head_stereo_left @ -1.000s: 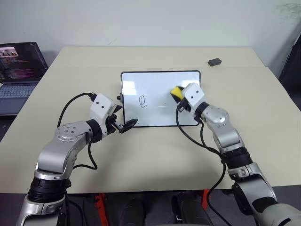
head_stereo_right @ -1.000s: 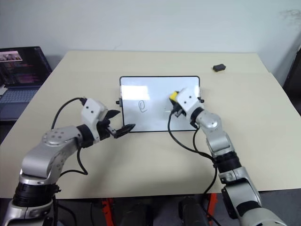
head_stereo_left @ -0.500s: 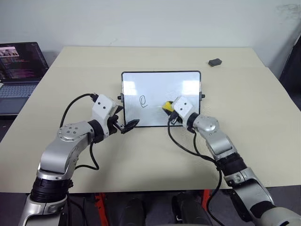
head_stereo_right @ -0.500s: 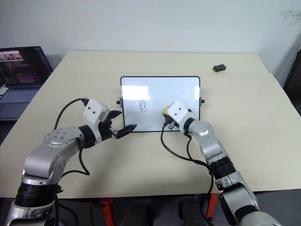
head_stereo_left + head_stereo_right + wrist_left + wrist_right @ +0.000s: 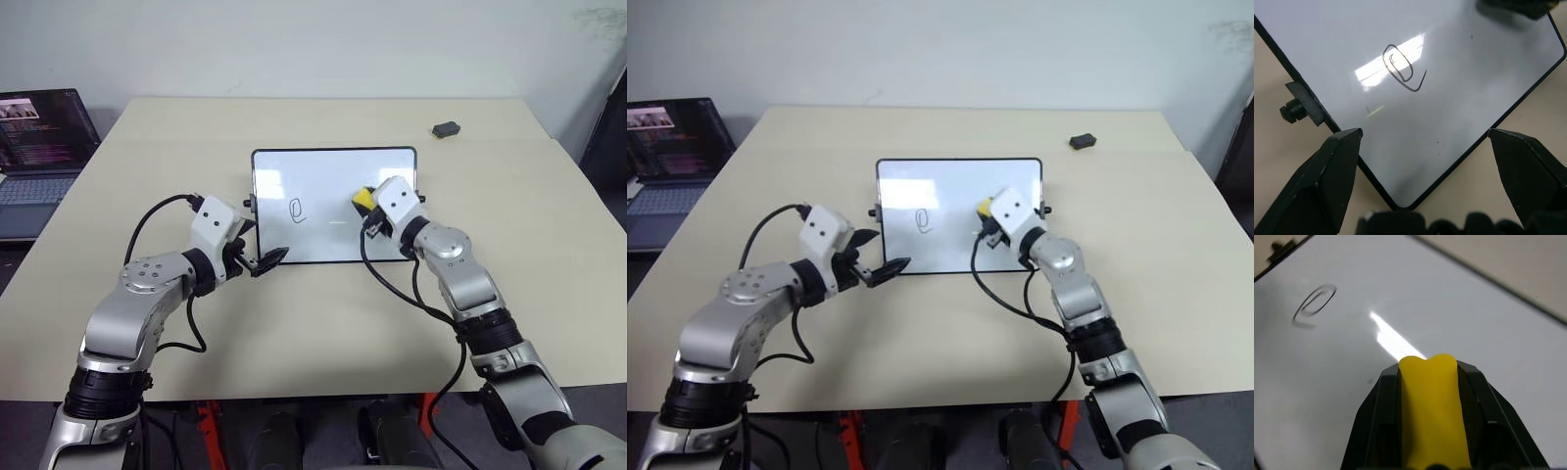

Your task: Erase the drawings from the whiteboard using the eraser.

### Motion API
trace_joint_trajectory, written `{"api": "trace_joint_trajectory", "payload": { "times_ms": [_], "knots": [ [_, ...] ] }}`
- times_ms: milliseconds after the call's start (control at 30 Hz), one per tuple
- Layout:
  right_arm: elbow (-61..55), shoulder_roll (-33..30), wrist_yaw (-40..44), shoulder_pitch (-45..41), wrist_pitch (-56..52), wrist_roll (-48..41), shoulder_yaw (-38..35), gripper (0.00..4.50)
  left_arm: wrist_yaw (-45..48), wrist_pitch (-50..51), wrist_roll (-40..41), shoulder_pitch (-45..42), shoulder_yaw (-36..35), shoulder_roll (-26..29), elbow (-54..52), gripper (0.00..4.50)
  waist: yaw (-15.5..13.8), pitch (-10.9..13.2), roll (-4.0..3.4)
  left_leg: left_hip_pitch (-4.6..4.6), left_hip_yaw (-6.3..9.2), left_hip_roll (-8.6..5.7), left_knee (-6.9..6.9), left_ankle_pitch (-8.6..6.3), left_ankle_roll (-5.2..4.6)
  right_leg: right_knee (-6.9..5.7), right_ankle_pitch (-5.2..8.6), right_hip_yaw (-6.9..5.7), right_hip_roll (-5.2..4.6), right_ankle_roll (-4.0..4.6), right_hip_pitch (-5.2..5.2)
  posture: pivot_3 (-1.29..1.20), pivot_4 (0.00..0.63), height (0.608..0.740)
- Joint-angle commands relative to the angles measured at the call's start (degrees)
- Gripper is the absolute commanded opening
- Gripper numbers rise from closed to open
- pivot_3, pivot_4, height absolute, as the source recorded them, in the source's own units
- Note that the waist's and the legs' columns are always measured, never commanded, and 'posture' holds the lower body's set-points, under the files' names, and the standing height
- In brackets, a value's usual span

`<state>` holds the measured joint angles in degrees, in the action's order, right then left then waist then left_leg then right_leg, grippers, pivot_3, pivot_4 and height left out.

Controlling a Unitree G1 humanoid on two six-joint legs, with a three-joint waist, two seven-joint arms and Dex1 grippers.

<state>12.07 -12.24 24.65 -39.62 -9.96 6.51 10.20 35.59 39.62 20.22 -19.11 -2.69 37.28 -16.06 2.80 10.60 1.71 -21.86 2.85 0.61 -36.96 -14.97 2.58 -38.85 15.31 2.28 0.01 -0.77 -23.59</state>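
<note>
The whiteboard stands tilted in the middle of the table. One dark loop-shaped drawing shows on its left half, also seen as the drawing in the left wrist view. My right gripper is shut on the yellow eraser and holds it on the board's right half, well to the right of the drawing. In the right wrist view the eraser sits squeezed between the two black fingers. My left gripper stands open at the board's near left corner, its fingertips straddling that corner.
An open laptop stands on a side table at the far left. A small dark grey lump lies at the back right of the beige table. Black cables loop beside both wrists.
My right gripper swept the eraser down and to the left across the board, then came back to the right half. The left arm has kept still.
</note>
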Motion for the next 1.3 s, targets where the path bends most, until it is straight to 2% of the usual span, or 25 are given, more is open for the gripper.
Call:
{"api": "trace_joint_trajectory", "payload": {
  "times_ms": [33,367,667,833,1033,1167,1300],
  "knots": [
    [2.6,0.9,-0.9,-1.5,1.7,0.1,0.1,1.17,-0.2,-0.6,0.0,-0.9,-0.7,-0.1,-1.4,4.50,0.0,0.0,0.00,-0.01,0.00,0.00,0.00,0.00,0.00,0.01,0.00,0.00,0.00,0.00,0.00,0.00,0.150,0.740],
    [4.8,2.5,1.4,1.1,0.9,1.6,4.9,1.17,-0.6,-0.1,0.2,-0.1,-1.4,0.1,-2.3,4.50,0.1,0.0,0.01,0.04,-0.02,-0.03,-0.03,0.00,-0.01,-0.06,0.00,0.02,-0.03,0.00,0.02,0.00,0.150,0.740],
    [1.5,1.6,2.5,3.1,-0.8,1.2,4.8,1.17,-1.0,0.0,0.3,-0.4,-1.3,-0.5,-2.0,4.50,0.1,0.0,0.01,0.06,-0.01,-0.04,-0.07,0.00,0.00,-0.09,-0.01,0.02,-0.02,0.00,0.05,0.00,0.150,0.740],
    [-7.1,0.5,3.9,5.5,-2.0,-2.8,1.0,1.17,-2.4,1.6,1.6,0.7,-4.0,-1.0,-2.7,4.50,0.0,0.0,0.01,0.00,0.01,-0.04,-0.06,0.00,0.00,-0.05,0.00,0.00,-0.03,0.00,0.03,0.00,0.150,0.740],
    [-20.5,-0.7,5.4,14.0,-7.0,-10.2,-3.6,1.17,-6.7,2.9,2.5,4.9,-8.9,-2.6,-5.3,4.50,-0.2,0.0,0.01,-0.04,0.03,-0.02,-0.01,-0.02,0.00,0.04,0.01,0.00,-0.05,-0.01,0.02,0.00,0.150,0.740],
    [-25.5,-1.9,5.9,21.4,-8.9,-12.4,-4.1,1.17,-9.7,3.0,2.1,7.2,-11.2,-3.7,-6.3,4.50,-0.5,0.0,0.02,-0.02,0.04,-0.02,-0.04,-0.01,0.00,-0.01,0.00,0.00,-0.05,-0.01,0.03,0.00,0.150,0.740],
    [-27.7,-3.3,6.1,24.4,-10.1,-12.4,-3.5,1.17,-12.6,3.5,1.8,8.4,-12.6,-4.7,-7.6,4.50,-0.6,0.0,0.01,0.01,0.00,-0.04,-0.09,-0.01,0.01,-0.02,0.01,0.02,-0.05,-0.02,0.04,0.00,0.150,0.740]
  ]
}}
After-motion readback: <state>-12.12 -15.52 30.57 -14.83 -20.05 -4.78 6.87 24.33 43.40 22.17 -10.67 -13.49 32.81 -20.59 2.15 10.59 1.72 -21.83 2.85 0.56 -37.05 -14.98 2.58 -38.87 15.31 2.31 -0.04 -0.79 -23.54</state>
